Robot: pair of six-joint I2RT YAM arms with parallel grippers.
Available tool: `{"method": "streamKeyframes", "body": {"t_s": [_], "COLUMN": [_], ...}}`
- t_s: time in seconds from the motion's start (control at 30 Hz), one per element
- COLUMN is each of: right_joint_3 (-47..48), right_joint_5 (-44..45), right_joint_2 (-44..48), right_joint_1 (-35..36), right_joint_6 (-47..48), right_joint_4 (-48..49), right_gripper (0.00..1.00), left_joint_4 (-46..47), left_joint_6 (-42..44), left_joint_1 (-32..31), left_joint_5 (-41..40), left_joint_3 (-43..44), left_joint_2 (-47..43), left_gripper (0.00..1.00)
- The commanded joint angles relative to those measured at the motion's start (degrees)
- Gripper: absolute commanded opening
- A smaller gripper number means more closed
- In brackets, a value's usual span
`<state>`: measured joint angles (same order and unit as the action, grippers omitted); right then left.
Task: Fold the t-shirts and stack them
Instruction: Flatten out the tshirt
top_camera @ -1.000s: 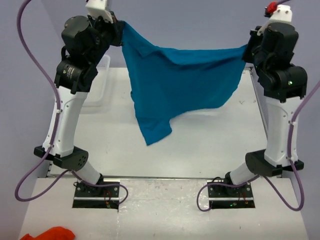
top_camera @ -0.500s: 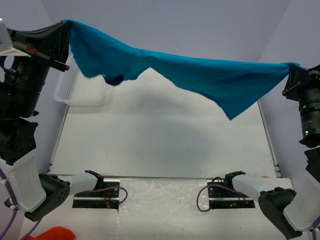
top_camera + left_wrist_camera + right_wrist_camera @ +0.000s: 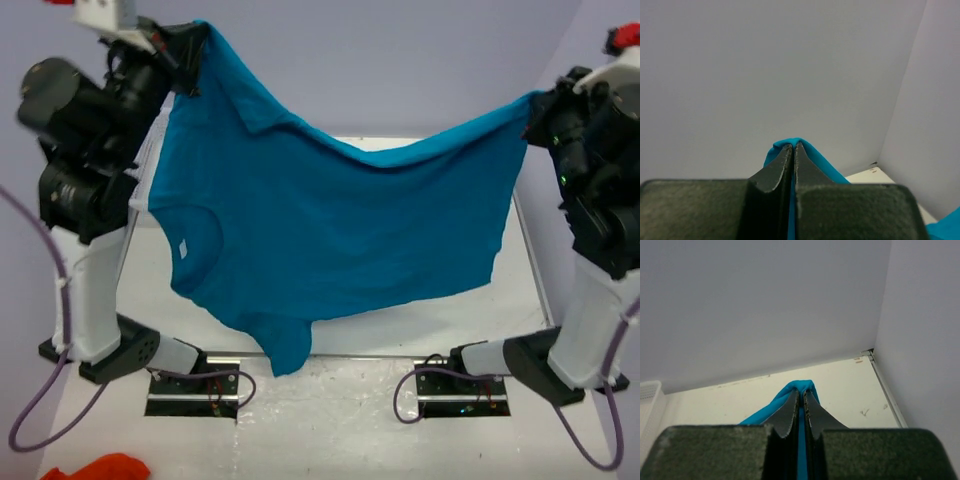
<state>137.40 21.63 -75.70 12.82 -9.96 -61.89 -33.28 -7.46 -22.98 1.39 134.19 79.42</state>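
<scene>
"Teal-blue fabric, is all of it off the table?"

"Most of it. The t-shirt hangs spread in the air above the table, strung between the two arms. At the table's left side the left gripper is raised high, its fingers pressed together on one top corner of the cloth."

"How tight is that pinch?"

"In the left wrist view the two dark fingers meet with only a hairline between them. A small fold of teal pokes out past their tips and runs down on their right."

"And the middle?"

"The top edge sags in a shallow curve over the table's far half. The body hangs as a broad sheet facing the top camera, with the pale neck label showing on its left part, by the collar opening. One short sleeve droops lowest, over the table's near edge. Whether it touches the table cannot be told."

"The right side?"

"Above the table's right edge the right gripper has the other top corner, lower in the top view than the left one. Its fingers are likewise closed to a thin slit, with a teal fold bulging beyond the tips and cloth showing in the slit."

"Anything else?"

"A red-orange cloth lies in front of the table's near left corner, well apart from the shirt."
</scene>
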Motion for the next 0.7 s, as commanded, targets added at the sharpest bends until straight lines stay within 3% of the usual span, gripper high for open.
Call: {"method": "streamKeyframes", "body": {"t_s": [0.0,0.13,0.27,0.33,0.67], "right_joint_3": [4.7,4.4,-11.3,-15.9,-7.3], "right_joint_5": [0.7,-2.5,-2.0,-2.9,-5.6], "right_joint_2": [-10.2,-18.6,-22.6,-24.3,-44.5], "right_joint_1": [-0.8,-5.5,-7.2,-8.5,-11.0], "right_joint_6": [1.3,-0.3,-0.5,-0.9,0.2], "right_joint_4": [0.5,1.6,8.6,13.0,14.9], "right_gripper": [0.00,0.00,0.00,0.00,0.00], "left_joint_4": [0.1,1.2,7.1,8.3,16.0], "left_joint_6": [1.8,-0.4,1.7,2.0,4.7], "left_joint_1": [2.0,7.5,8.9,9.4,9.7], "left_joint_5": [-2.8,1.4,0.2,0.3,0.0], "left_joint_3": [4.0,3.6,-6.5,-6.7,-6.5], "left_joint_2": [10.5,22.3,27.5,32.5,49.7], "left_gripper": [0.00,0.00,0.00,0.00,0.00]}}
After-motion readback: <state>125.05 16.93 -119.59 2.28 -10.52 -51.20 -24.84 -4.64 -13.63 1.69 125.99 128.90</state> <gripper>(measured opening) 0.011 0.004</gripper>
